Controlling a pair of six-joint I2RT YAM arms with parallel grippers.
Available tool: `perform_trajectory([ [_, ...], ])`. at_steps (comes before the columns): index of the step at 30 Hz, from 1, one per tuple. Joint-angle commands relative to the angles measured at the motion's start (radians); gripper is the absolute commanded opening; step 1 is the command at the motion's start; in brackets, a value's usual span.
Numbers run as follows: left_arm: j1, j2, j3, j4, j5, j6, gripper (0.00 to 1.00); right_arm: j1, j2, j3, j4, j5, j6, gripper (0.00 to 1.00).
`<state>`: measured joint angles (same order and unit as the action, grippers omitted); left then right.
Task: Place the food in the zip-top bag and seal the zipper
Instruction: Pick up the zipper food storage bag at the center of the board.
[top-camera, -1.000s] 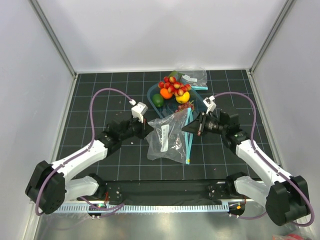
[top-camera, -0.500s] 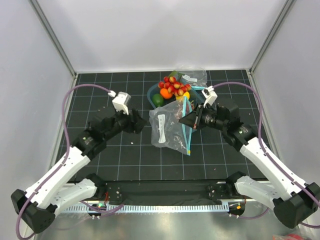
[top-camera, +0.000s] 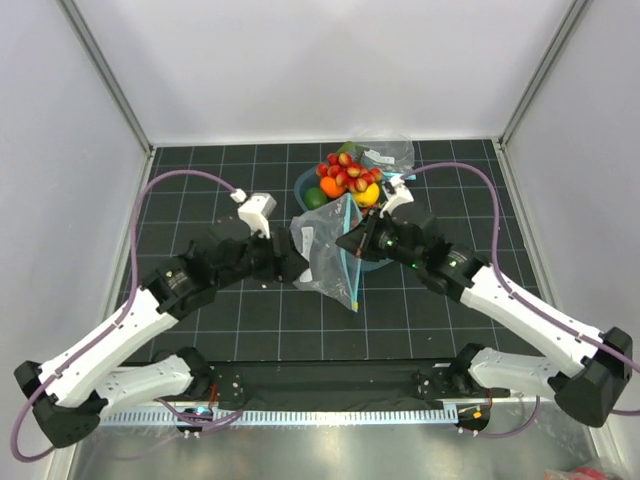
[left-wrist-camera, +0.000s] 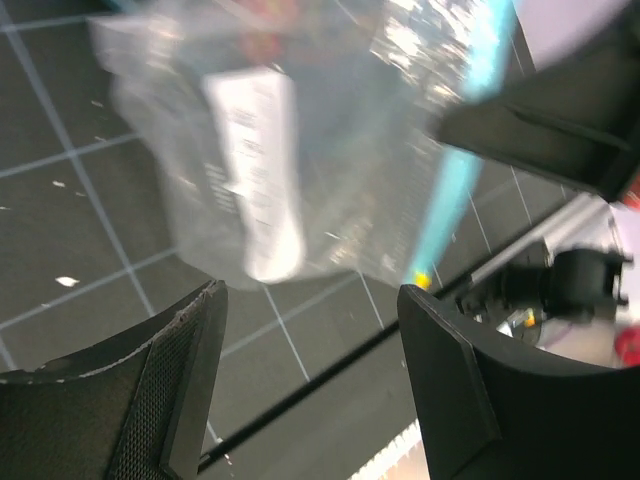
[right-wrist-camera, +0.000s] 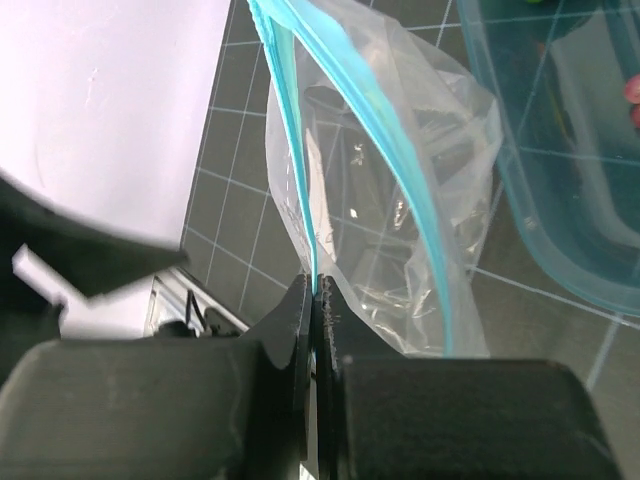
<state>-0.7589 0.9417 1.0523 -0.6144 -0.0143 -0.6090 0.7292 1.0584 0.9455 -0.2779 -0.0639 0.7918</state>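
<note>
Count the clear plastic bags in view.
2. The large zip-top bag is mid-table, its zipper pinched by the right pincer; a smaller bag lies behind the fruit tub. None other shows.

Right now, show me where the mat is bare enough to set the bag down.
Bare mat at the far left, between the wall and the teal tub; also the near strip this side of the zip-top bag. Crowded: far centre, where tub, fruit, bag, left claw and right claw meet.
</note>
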Motion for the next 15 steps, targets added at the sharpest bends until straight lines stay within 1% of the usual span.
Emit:
perform_trajectory([
  [1,-0.118,-0.007,0.031,0.001,-0.105,-0.017,0.72,0.068,0.049,0.088,0.034,0.209,0.079,0.01],
  [3,-0.181,-0.004,0.034,0.019,-0.157,-0.020,0.72,0.105,0.075,0.116,0.022,0.262,0.098,0.01],
  [5,-0.210,0.006,0.034,0.034,-0.191,-0.023,0.72,0.128,0.089,0.136,0.022,0.315,0.127,0.01],
  [9,-0.253,0.037,0.032,0.057,-0.254,-0.012,0.63,0.185,0.124,0.185,-0.001,0.404,0.161,0.01],
  [13,-0.293,0.069,0.038,0.096,-0.295,0.011,0.63,0.237,0.149,0.236,-0.017,0.434,0.161,0.01],
  [15,-0.310,0.086,0.046,0.105,-0.318,0.026,0.66,0.246,0.156,0.257,-0.027,0.444,0.162,0.01],
])
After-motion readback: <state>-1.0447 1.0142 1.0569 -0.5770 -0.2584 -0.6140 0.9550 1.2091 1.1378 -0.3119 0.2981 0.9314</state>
